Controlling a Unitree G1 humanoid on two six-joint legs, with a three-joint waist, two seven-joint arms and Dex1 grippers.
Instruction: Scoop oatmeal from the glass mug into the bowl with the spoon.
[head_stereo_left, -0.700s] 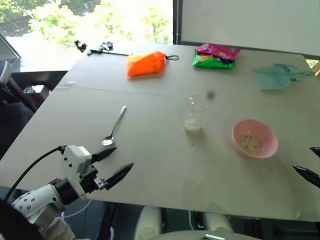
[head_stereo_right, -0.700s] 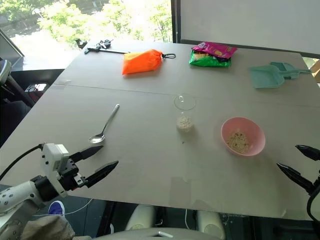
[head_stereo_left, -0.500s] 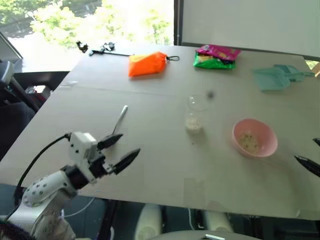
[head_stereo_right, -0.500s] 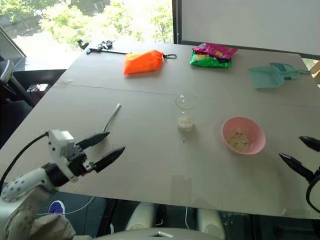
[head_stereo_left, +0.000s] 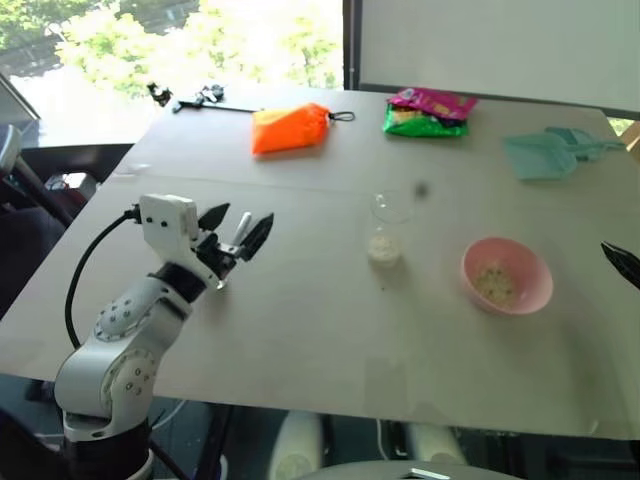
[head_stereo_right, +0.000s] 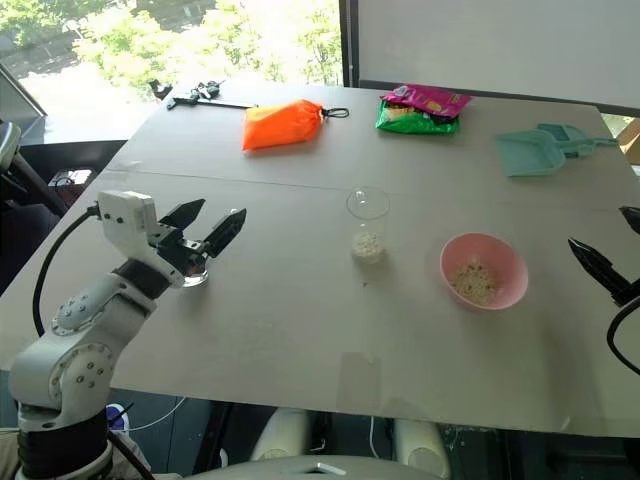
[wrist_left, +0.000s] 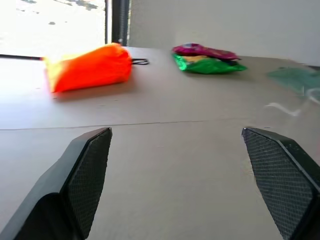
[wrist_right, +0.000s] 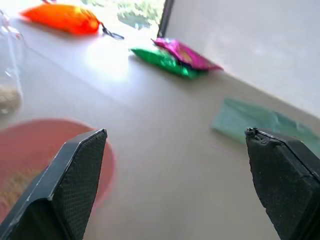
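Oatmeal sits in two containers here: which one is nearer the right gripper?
The pink bowl. It lies between the glass mug and the right gripper, which hovers open at the table's right edge; the mug stands mid-table.

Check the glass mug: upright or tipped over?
Upright. The glass mug stands on the table with its round rim facing up, and the oatmeal sits at its bottom.

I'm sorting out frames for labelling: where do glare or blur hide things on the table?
Head views: the window behind the table is blown out, so the black tool at the far edge reads almost as a silhouette; the glass mug stays faint. Right wrist view: the bowl and teal scoop are soft. Left wrist view: the orange pouch is clear.
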